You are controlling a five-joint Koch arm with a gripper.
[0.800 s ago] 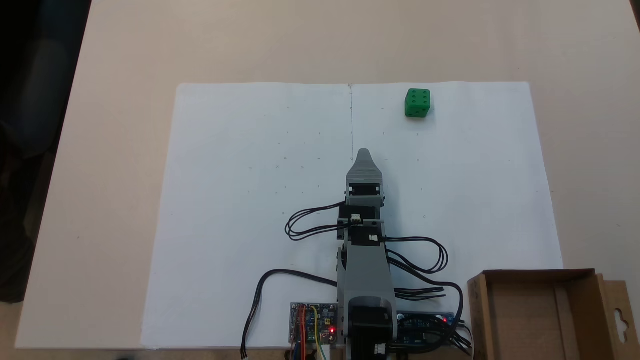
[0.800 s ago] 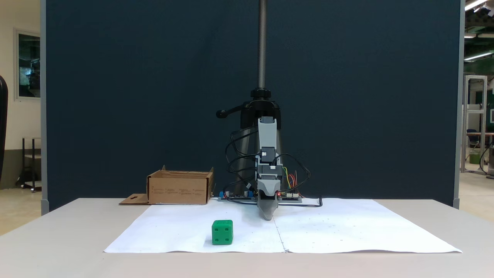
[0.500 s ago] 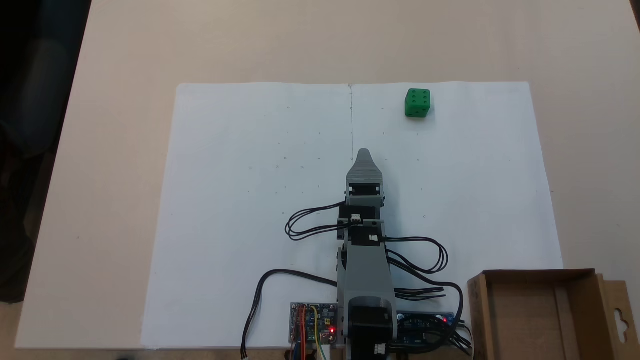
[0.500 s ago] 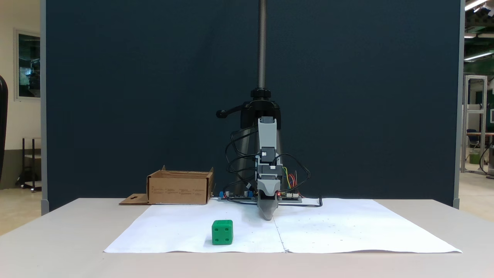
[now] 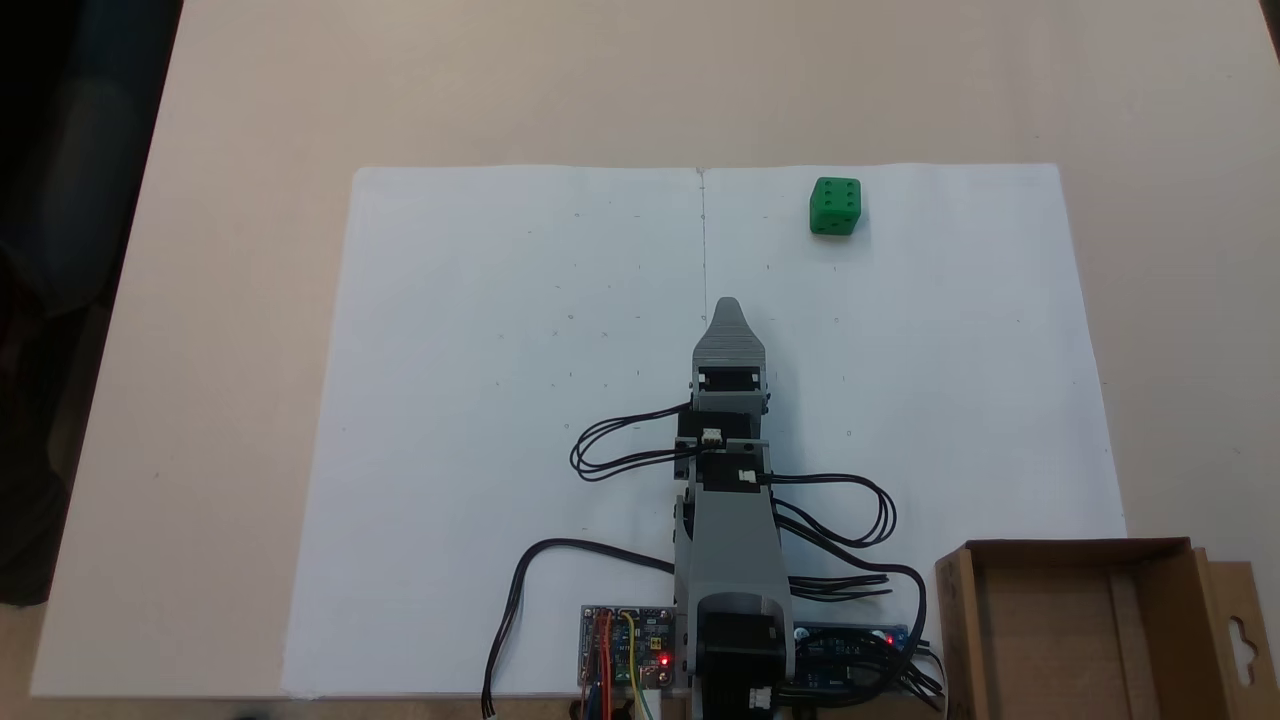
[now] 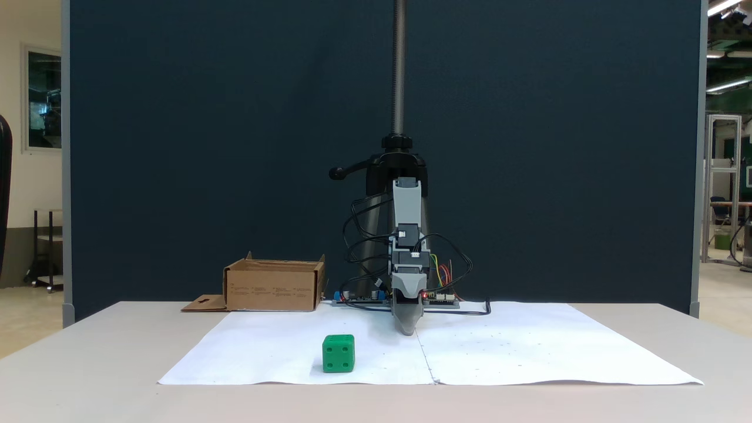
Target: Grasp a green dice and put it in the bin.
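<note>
Green dice (image 5: 835, 206) resting on the white paper sheet (image 5: 480, 400), close to that sheet's far edge and right of its centre crease in the view from above, six pips facing up; in the front fixed view the same dice (image 6: 338, 353) near the sheet's front edge, left of the crease, a four-pip face toward the camera. Gripper (image 5: 728, 306) folded low over the crease around mid-sheet, tip aimed at the far edge, well apart from the dice, nothing seen in it; tip almost down on the paper from the front (image 6: 406, 330). Only a single tapered tip visible in both fixed views, so cannot tell whether the claw is parted or closed. Bin (image 5: 1075, 545) at the table's near right corner from above, on the sheet's near right corner, flap with hang-hole cutout on its outer side; faint print on its front wall (image 6: 273, 289) too small to read.
</note>
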